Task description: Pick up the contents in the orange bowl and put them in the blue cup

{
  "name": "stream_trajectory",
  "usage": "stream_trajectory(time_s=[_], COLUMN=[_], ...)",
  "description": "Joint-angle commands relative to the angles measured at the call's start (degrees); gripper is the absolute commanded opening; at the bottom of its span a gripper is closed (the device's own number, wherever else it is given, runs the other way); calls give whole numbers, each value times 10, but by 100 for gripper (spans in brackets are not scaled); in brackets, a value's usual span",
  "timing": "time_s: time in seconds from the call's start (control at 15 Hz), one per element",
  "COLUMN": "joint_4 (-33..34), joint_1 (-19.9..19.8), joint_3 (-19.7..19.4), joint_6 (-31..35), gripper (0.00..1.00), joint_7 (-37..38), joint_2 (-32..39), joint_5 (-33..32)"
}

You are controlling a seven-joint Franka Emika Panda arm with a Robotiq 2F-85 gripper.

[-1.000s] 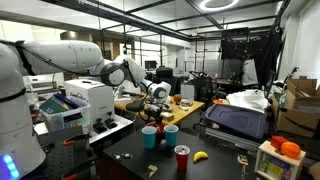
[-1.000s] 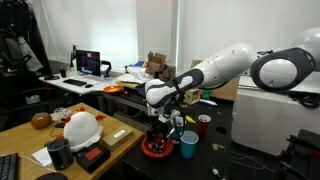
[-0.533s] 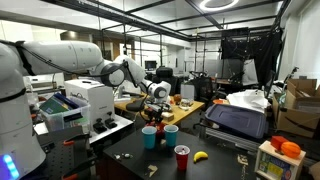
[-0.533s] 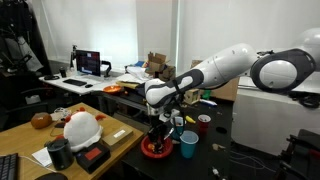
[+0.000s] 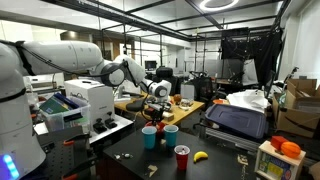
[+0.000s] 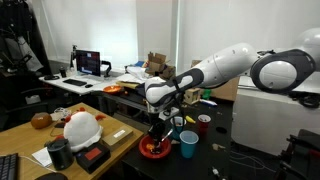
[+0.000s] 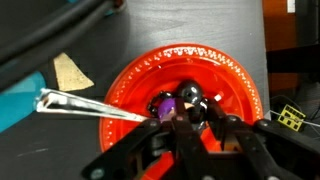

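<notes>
The orange bowl [image 7: 215, 62] lies on the black table, right under the wrist camera. In it sits a small cluster of contents: a purple round piece [image 7: 165, 103] and glossy black ones [image 7: 190, 95]. My gripper [image 7: 200, 125] reaches down into the bowl, its black fingers partly closed around the cluster on both sides. In an exterior view the gripper [image 6: 156, 135] stands upright over the bowl [image 6: 153, 148], with the blue cup [image 6: 188, 145] just beside it. The other exterior view also has the gripper [image 5: 153, 110] and the blue cup [image 5: 171, 133].
A shorter red cup [image 6: 204, 124] stands beyond the blue cup. A banana [image 5: 200, 156] lies on the table near the red cup [image 5: 181, 157]. A thin metal tool [image 7: 80, 103] rests against the bowl's rim. A white plush toy [image 6: 80, 127] sits on the wooden desk.
The fingers have drawn together around the pieces in the bowl. The arm has stayed over the bowl with hardly any movement.
</notes>
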Motion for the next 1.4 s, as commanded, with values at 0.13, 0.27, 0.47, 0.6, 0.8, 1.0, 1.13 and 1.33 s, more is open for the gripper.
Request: stream_trajectory(time_s=[0.13, 0.27, 0.47, 0.6, 0.8, 1.0, 1.13, 1.33], joint_4=[31, 17, 19, 18, 12, 8, 8, 8], joint_1=[18, 16, 13, 11, 5, -2, -3, -2], joint_3=[-34, -38, -41, -44, -35, -19, -10, -1], joint_6=[23, 30, 33, 28, 6, -19, -31, -35], gripper=[22, 26, 3, 0, 27, 47, 63, 85], joint_7=[-5, 0, -1, 0, -6, -18, -23, -19], joint_2=[3, -10, -14, -15, -19, -22, -21, -16], joint_5=[-35, -44, -54, -52, -43, -31, -27, -27])
